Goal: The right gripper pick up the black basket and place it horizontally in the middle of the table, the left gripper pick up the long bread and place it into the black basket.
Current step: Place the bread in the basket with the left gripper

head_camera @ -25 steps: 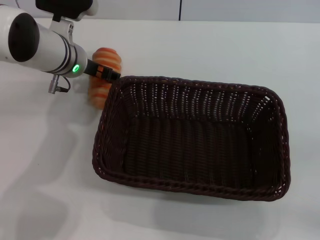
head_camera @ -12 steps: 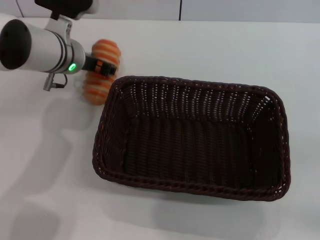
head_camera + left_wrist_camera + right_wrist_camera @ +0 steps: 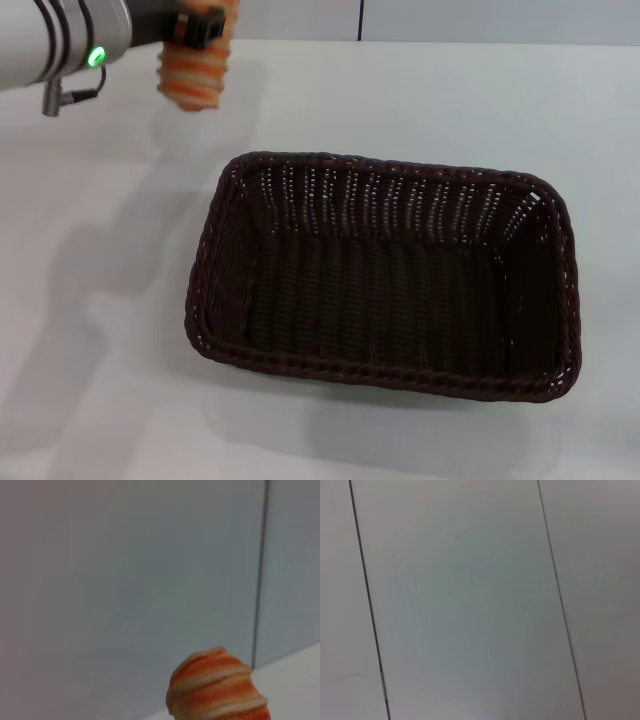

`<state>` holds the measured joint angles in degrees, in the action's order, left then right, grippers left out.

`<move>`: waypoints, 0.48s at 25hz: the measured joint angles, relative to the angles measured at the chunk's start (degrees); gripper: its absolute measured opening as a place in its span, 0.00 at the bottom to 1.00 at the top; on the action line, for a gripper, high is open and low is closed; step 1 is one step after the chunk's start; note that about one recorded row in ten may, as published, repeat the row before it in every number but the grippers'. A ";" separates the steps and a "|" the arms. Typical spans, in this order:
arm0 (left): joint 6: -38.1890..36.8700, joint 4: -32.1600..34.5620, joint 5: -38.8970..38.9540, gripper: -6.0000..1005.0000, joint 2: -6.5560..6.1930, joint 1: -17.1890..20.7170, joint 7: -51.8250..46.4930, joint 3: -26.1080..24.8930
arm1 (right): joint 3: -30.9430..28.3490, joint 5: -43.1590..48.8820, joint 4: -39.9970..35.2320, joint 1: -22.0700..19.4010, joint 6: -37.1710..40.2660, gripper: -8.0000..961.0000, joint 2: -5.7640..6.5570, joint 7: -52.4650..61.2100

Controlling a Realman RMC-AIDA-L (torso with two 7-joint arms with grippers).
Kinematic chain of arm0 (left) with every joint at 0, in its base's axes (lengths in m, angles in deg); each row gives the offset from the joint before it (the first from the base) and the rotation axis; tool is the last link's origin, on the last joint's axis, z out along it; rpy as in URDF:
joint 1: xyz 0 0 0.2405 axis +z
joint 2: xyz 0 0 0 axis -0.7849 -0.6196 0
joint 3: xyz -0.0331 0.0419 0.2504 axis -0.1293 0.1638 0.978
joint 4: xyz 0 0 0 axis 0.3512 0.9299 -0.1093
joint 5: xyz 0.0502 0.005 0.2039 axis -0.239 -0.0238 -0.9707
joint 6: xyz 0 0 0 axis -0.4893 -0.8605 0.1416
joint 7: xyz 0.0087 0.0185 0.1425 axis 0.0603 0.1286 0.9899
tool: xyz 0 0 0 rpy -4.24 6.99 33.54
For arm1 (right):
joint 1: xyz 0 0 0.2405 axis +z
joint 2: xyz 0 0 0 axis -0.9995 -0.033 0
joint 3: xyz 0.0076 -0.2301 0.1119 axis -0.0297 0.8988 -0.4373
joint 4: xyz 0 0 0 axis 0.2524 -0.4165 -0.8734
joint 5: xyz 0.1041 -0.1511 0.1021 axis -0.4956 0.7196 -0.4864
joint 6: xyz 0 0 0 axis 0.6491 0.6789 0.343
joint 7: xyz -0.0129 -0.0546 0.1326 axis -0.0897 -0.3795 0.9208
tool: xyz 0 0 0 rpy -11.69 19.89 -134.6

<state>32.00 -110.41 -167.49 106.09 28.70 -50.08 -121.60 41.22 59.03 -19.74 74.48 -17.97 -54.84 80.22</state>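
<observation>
— When the left end effector [image 3: 205,28] hung at the far left edge of the head view, what did it have?

— It was clamped on the long bread [image 3: 196,68], which was up off the table [image 3: 100,300]. The black claw crossed the upper part of the loaf, and the orange-and-tan striped lower end hung free below it.

— And the arm behind it?

— A silver-and-white cylinder with black bands reached in from the left, a green light [image 3: 97,56] glowing on it.

— Where was the black basket [image 3: 385,275]?

— It sat flat on the table near the middle, long side running across the view, mouth up, well apart from the loaf, which was beyond its far left corner.

— Anything from the left wrist camera?

— One rounded striped end of the long bread [image 3: 217,687] showed at the edge of that view, with a pale panelled wall [image 3: 125,580] behind it.

— And the right end effector?

— It appeared in none of the views, so I cannot tell whether it was wide or narrow. The right wrist camera showed only pale panels [image 3: 470,605] with dark seams.
</observation>
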 joint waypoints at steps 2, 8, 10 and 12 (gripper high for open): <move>2.65 -6.19 1.67 0.53 -0.01 2.27 1.16 0.82 | 0.24 0.00 0.00 0.12 0.00 0.87 0.00 0.00; 14.20 -18.24 11.85 0.48 -0.17 7.83 8.93 2.48 | 0.61 0.00 0.00 0.19 0.00 0.87 0.00 0.00; 17.67 -19.62 17.46 0.46 -0.18 8.78 12.35 2.16 | 0.61 0.00 0.01 0.19 0.00 0.87 0.00 0.00; 20.51 -20.21 24.11 0.45 -0.20 10.16 16.37 2.01 | 0.61 0.00 0.01 0.18 0.00 0.87 0.00 0.00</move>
<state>52.51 -130.62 -143.38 105.90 38.86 -33.71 -119.59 41.83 59.03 -19.73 74.66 -17.97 -54.85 80.22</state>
